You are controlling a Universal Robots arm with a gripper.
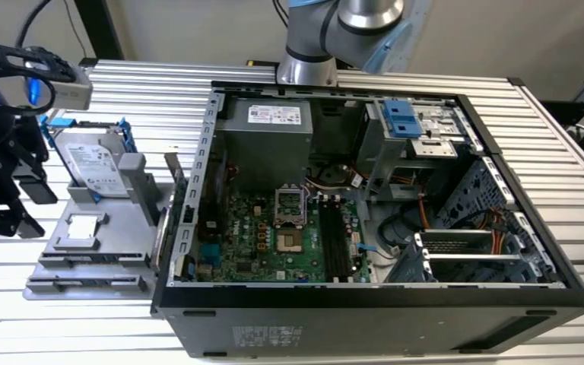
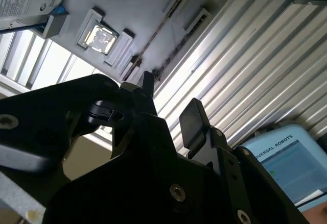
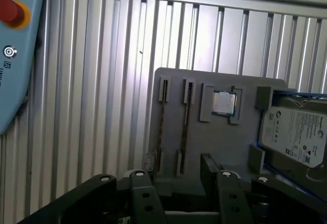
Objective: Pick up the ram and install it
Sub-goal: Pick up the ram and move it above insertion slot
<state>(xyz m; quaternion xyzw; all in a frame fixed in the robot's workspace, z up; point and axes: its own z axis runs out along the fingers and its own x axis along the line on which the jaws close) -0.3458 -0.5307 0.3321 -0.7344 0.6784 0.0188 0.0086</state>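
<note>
Two ram sticks stand on edge in the narrow slots of a grey holder tray (image 3: 240, 147): one ram (image 3: 161, 127) and a second ram (image 3: 185, 124) beside it. In the second wrist view the ram (image 2: 153, 36) shows as a thin dark line on the tray. My black gripper (image 3: 176, 167) hovers open over the near end of the sticks, one finger on either side of the second stick and clear of it. In the exterior view the gripper (image 1: 23, 201) hangs at the left, over the tray (image 1: 94, 274). The black motherboard slots (image 1: 338, 243) lie inside the open case.
The open computer case (image 1: 373, 293) takes the middle of the ribbed metal table. On the tray also sit a processor chip (image 3: 224, 103) and a white-labelled hard drive (image 3: 296, 134) in a blue bracket. A blue teach pendant (image 3: 13, 55) lies on the table beside the tray.
</note>
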